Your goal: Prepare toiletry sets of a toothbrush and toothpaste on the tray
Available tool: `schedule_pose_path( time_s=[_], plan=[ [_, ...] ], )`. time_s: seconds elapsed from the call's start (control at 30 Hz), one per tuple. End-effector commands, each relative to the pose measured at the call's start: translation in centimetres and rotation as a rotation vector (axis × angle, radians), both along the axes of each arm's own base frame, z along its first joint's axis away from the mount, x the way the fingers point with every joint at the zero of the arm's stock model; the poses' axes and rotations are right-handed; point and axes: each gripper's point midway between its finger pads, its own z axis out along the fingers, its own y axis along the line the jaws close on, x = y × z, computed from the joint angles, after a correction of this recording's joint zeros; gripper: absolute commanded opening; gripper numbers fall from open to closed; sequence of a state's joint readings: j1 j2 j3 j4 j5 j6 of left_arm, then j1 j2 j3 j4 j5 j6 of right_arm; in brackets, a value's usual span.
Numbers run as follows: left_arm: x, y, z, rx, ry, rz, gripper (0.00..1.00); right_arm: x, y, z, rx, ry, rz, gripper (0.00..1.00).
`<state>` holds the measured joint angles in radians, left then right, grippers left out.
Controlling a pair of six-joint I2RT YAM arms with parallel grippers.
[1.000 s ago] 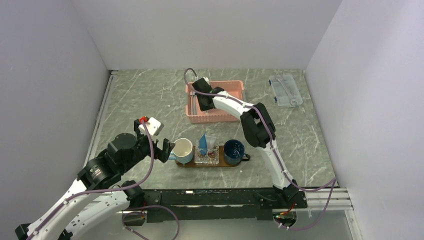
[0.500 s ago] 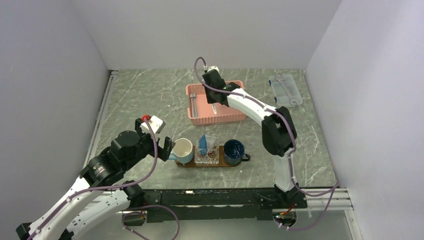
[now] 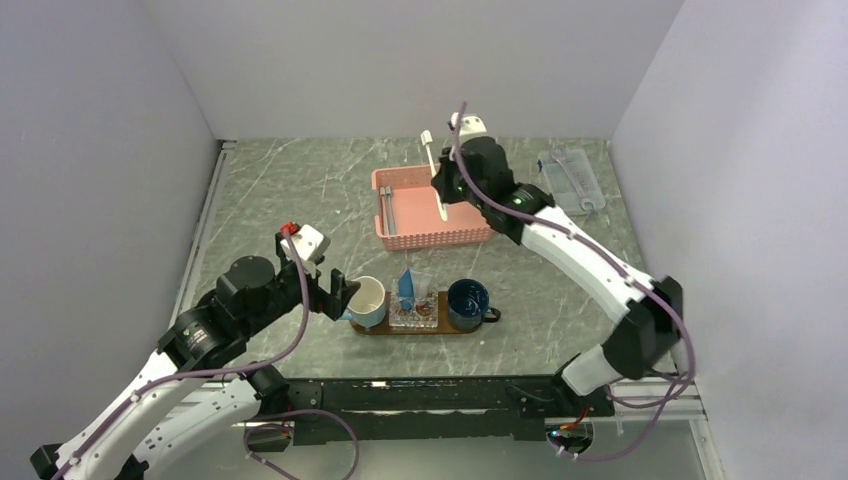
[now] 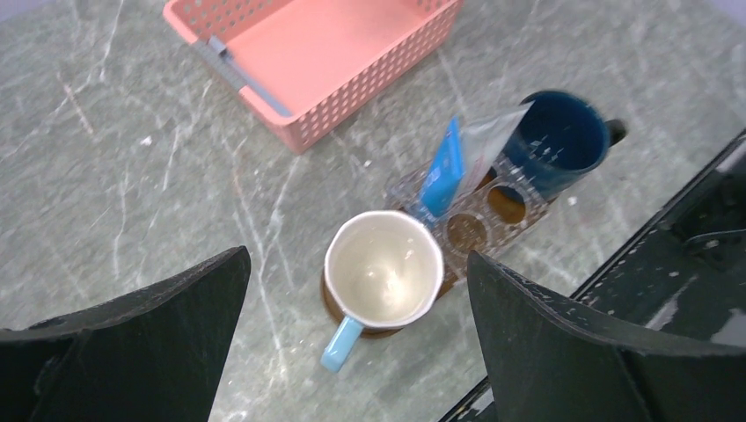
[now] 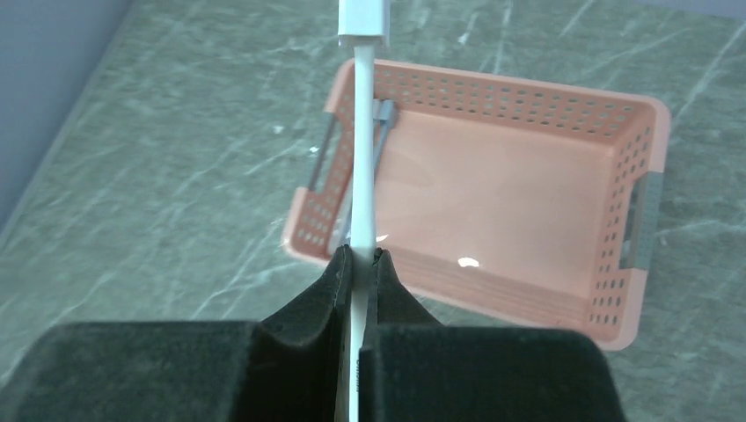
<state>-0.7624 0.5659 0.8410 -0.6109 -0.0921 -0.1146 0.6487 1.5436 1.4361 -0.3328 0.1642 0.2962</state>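
The dark brown tray (image 3: 432, 328) lies near the front and carries a white mug (image 3: 366, 298), a clear holder with the blue toothpaste (image 3: 406, 287) and a dark blue mug (image 3: 468, 302). My right gripper (image 3: 446, 186) is shut on a white toothbrush (image 3: 433, 168) and holds it in the air above the pink basket (image 3: 430, 230); the grip shows in the right wrist view (image 5: 361, 255). A grey toothbrush (image 3: 386, 208) lies in the basket. My left gripper (image 3: 337, 296) is open and empty just left of the white mug (image 4: 383, 270).
A clear plastic box (image 3: 570, 180) sits at the back right. Walls close in the table on the left, back and right. The black base rail runs along the front edge just in front of the tray.
My right gripper has lifted the white toothbrush out of the pink basket and swung up and to the right. The left arm has barely moved.
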Motion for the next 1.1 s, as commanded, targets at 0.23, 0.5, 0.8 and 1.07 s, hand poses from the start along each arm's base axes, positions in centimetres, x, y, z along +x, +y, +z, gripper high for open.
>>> schedule_pose_path(
  time_s=[0.23,0.5,0.8,1.07],
  plan=[
    [-2.6,-5.6,7.9,-0.401,-0.009,-0.232,0.99,-12.0,1.6,8.3,0.455,-0.124,0.375,0.00],
    [-3.7,-8.5,9.5,-0.593,0.054,-0.360,0.99,-19.5,2.1,12.1,0.726,-0.184,0.639,0.00],
    [-4.6,-11.3,10.5,-0.750,0.091,-0.521,0.99,-23.4,2.5,14.8,0.951,-0.201,0.733,0.00],
    [-6.1,-11.7,11.9,-0.850,0.077,-0.638,0.98,-24.3,4.2,16.0,1.050,-0.196,0.751,0.00]
  ],
)
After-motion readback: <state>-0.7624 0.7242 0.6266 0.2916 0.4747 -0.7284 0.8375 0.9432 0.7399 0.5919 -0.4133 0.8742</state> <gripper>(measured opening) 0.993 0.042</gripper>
